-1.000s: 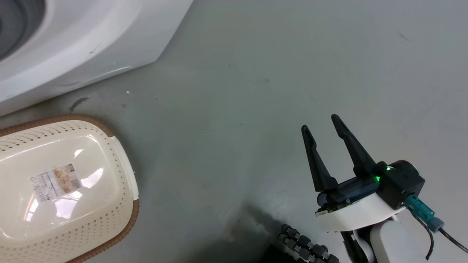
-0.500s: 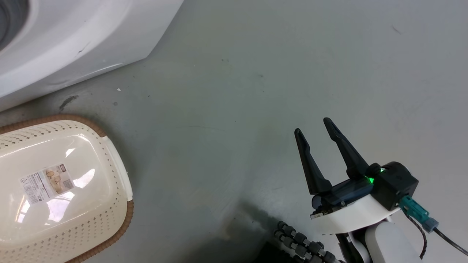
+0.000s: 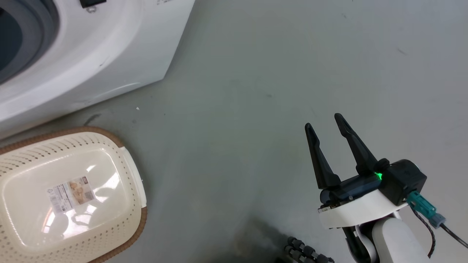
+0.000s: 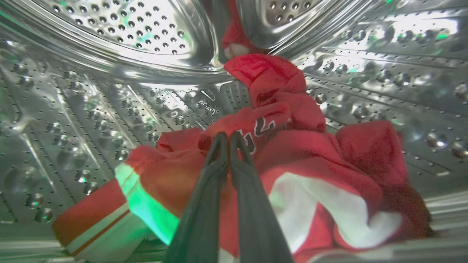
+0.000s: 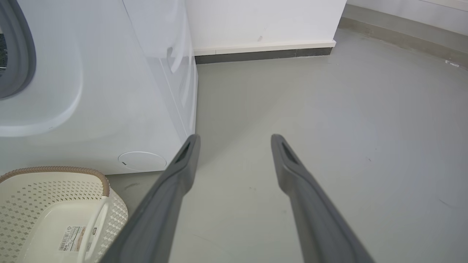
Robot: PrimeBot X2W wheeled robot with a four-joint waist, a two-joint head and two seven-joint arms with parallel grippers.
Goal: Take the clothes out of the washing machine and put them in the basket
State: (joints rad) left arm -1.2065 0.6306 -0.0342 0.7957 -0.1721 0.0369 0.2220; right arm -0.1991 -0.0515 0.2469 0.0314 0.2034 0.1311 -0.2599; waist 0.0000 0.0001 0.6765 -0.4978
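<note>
while the left claw (image 4: 226,137) reaches deep into the steel drum (image 4: 128,25), its fingers are clenched, tips meeting at a fold of the red clothes (image 4: 292,146); whether cloth is pinched between them i cannot tell. the clothes lie heaped on the drum's lower wall, a white-striped cuff at that view's lower left. outside, the right claw (image 3: 323,121) hangs released, fingers spread, over grey floor (image 3: 237,91), well apart from the basket (image 3: 91,140) and the washing machine (image 3: 109,47). the basket stands near the machine's lower front edge, a strip of floor between, its label sticker (image 3: 71,195) showing on its bottom. open floor runs to the wall's skirting (image 5: 263,54).
</note>
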